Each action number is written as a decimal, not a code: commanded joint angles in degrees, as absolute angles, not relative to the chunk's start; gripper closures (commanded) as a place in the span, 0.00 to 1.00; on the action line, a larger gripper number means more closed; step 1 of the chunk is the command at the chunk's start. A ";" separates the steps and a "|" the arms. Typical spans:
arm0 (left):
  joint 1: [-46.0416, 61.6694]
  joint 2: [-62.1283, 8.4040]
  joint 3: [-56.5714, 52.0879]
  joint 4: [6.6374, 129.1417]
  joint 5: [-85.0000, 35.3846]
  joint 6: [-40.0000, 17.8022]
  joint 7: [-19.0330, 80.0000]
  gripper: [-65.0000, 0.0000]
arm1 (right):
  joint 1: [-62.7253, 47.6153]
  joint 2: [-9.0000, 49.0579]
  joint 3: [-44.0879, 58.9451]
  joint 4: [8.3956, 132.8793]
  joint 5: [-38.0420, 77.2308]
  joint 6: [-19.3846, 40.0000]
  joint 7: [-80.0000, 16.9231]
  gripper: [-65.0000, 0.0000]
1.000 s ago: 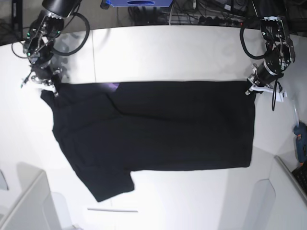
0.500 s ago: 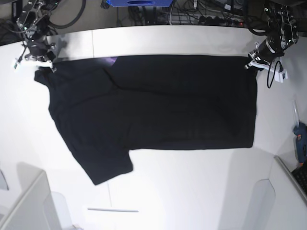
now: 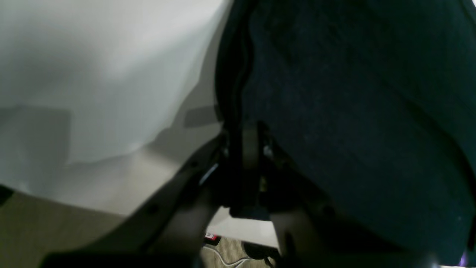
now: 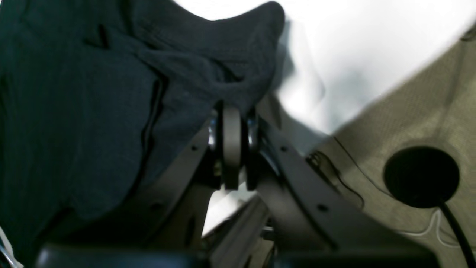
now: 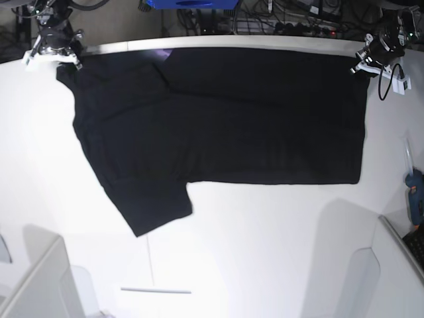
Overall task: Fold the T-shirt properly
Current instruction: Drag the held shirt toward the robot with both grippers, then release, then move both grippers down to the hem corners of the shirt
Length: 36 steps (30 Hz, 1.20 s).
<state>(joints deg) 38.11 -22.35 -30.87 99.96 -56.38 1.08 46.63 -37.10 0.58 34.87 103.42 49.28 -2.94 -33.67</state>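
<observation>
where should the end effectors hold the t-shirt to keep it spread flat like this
By its two far-edge corners, approached from the table's back edge. The T-shirt lies stretched between the right end effector and left end effector, each shut on a corner, so the cloth stays spread out, with some creases near the grips.

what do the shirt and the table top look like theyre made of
T-shirt: soft matte black knit cloth, going by the fine weave and limp bunching seen in the right wrist view. Table: smooth, hard white surface with a faint sheen; probably laminate or plastic, but I can't be sure.

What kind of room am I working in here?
Probably a robotics lab or workshop: a white table holding the T-shirt, tangled cables along the far edge, a blue power tool at the side, and carpet below.
</observation>
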 commanded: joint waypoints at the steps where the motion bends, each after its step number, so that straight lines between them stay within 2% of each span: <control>1: 38.90 -23.34 -31.52 100.79 -56.22 1.01 45.58 1.00 | -38.11 0.57 35.21 105.10 49.45 -2.68 -31.96 1.00; 24: 40.57 -23.16 -31.60 100.88 -55.96 1.01 45.58 1.00 | -39.78 0.40 35.03 105.36 49.36 -2.68 -32.04 1.00; 25: 40.66 -23.16 -31.69 100.97 -56.04 1.01 45.58 0.96 | -39.78 0.40 35.03 105.45 49.36 -2.68 -32.04 1.00; 30: 40.84 -23.16 -31.69 100.97 -56.04 1.01 45.58 0.48 | -39.87 0.40 35.47 105.71 49.45 -2.68 -31.87 0.62; 32: 40.84 -23.16 -31.78 100.97 -56.04 1.01 45.58 0.33 | -39.87 0.40 35.65 105.71 49.36 -2.68 -31.69 0.50; 34: 40.75 -23.16 -31.87 100.97 -56.13 1.01 45.58 0.22 | -39.87 0.40 35.74 105.71 49.27 -2.68 -31.60 0.46; 36: 40.66 -23.16 -33.89 101.05 -56.22 1.01 45.58 0.18 | -39.69 0.40 37.14 105.80 49.19 -2.68 -31.52 0.46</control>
